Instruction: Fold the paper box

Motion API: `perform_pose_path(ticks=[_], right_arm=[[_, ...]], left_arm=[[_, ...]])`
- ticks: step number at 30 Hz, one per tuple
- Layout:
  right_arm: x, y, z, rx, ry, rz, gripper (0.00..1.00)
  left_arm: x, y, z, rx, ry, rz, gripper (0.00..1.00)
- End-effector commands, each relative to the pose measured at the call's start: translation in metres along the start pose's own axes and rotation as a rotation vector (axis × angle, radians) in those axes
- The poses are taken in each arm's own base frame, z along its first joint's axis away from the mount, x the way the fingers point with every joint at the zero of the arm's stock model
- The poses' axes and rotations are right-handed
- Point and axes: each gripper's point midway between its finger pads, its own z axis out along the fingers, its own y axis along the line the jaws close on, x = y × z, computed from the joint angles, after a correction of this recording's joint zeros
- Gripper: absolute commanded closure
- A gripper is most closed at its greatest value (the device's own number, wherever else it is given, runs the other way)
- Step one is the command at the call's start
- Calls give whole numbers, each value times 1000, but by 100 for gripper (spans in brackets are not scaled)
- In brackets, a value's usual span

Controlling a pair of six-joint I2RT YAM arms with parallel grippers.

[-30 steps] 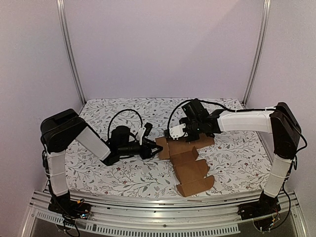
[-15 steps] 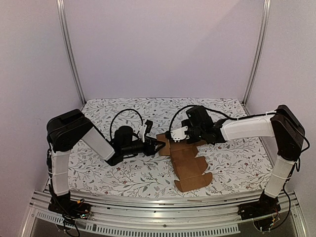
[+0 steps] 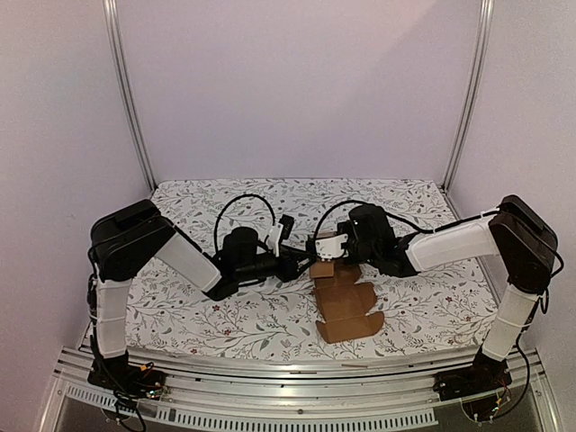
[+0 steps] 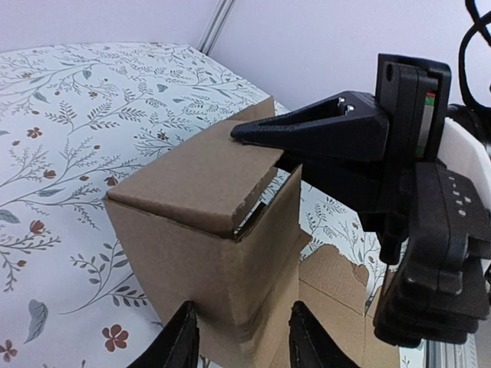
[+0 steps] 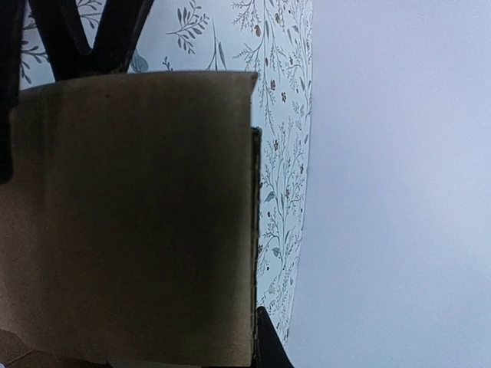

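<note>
Paper box [image 3: 346, 301] approx. half done: far end cubed, near panels still flat; left gripper [image 4: 244, 339] jaws spread, right gripper [image 4: 253, 136] jaws pressed together.

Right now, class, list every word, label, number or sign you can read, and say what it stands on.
None can be read.
The paper box is plain brown, no print.
The right gripper carries a small red-and-green sticker, too small to read.
</note>
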Motion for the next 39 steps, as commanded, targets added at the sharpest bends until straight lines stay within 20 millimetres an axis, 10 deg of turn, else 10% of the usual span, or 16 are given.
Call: perform_pose_path(ticks=[1,15,39], right_arm=[[-11,-34,-13,142,-45,37,96],[-3,-27,-12,176,-21,57,96],[-5,-14,-18,164,-61,-15,96]], left_arm=[[15,8,12,-91,49,57,61],[5,34,20,-381,-46,115,57],[-7,-7,-2,-101,-105,38,55]])
